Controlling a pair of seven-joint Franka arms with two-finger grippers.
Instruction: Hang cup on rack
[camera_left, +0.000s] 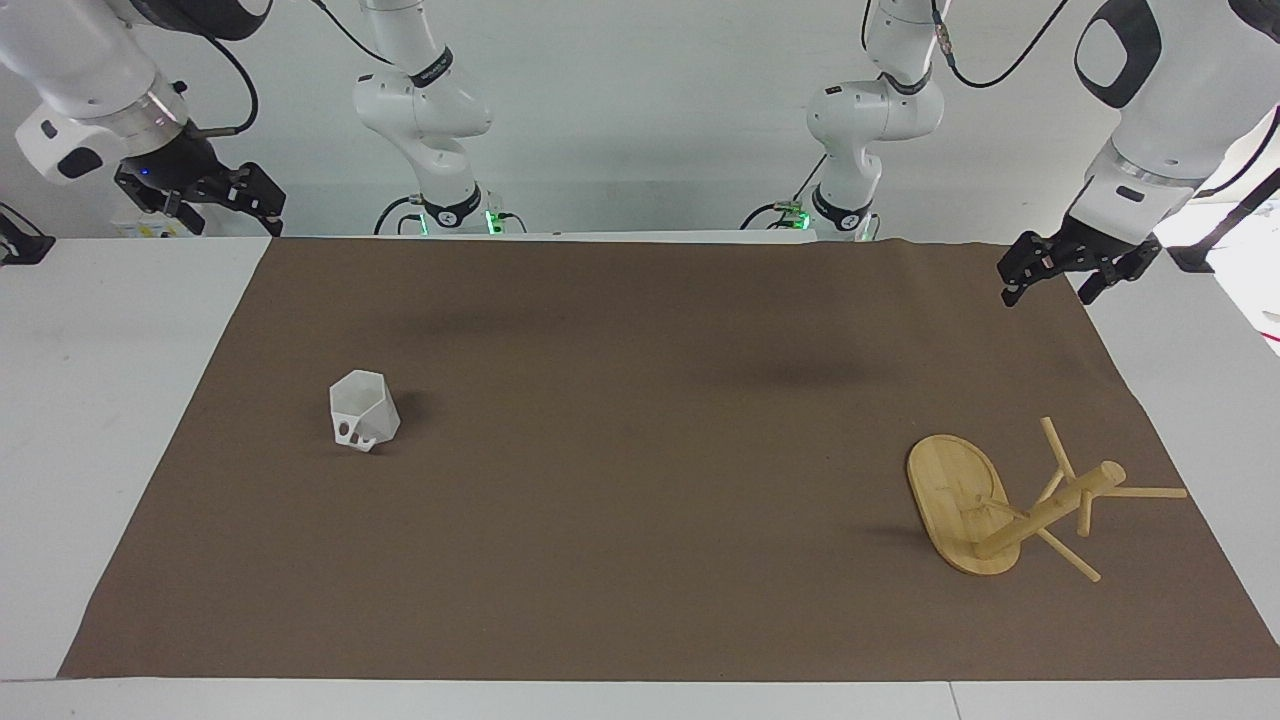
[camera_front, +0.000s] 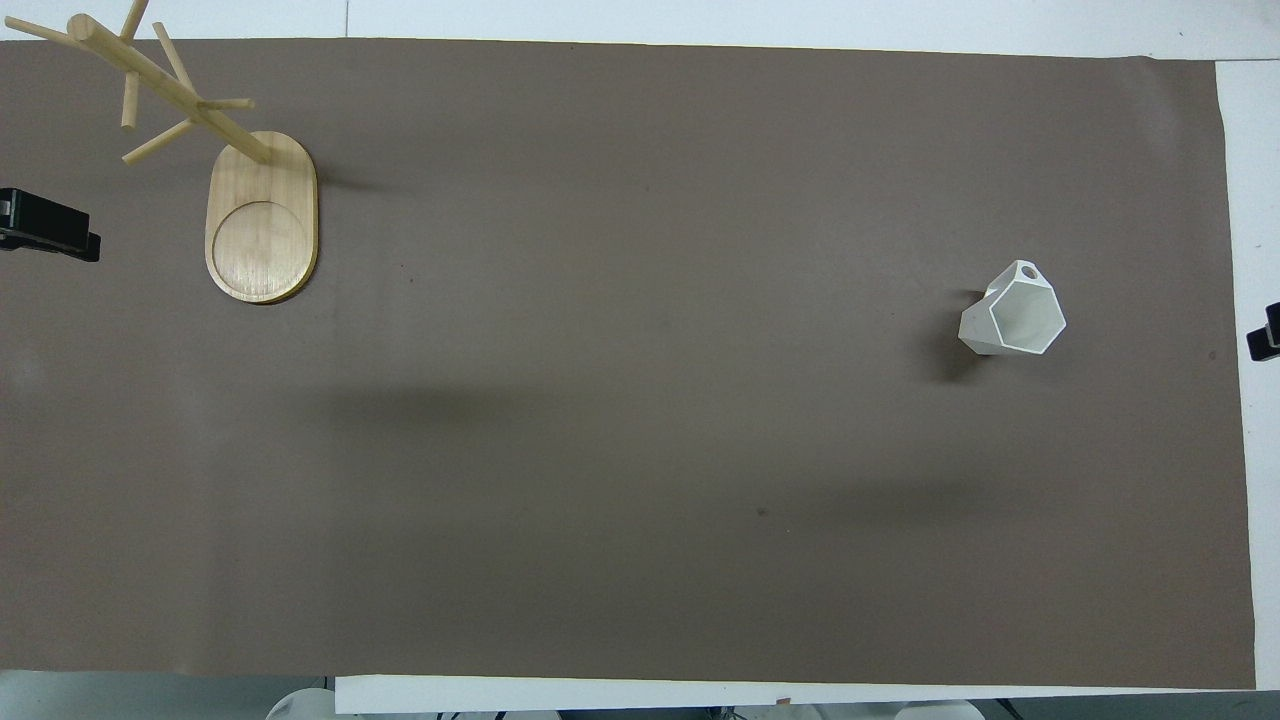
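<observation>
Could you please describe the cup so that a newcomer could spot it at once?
Start from the brown mat covering the table and look toward the right arm's end. There the cup stands alone: small, white, faceted, with a six-sided rim, unlike the bamboo rack at the mat's left arm's end.

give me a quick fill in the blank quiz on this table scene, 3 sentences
1. The white cup stands toward the ____ arm's end of the table.
2. The rack stands on a ____ cloth.
3. Neither the left gripper nor the right gripper holds anything; both are ____.

Missing words: right; brown; open
</observation>
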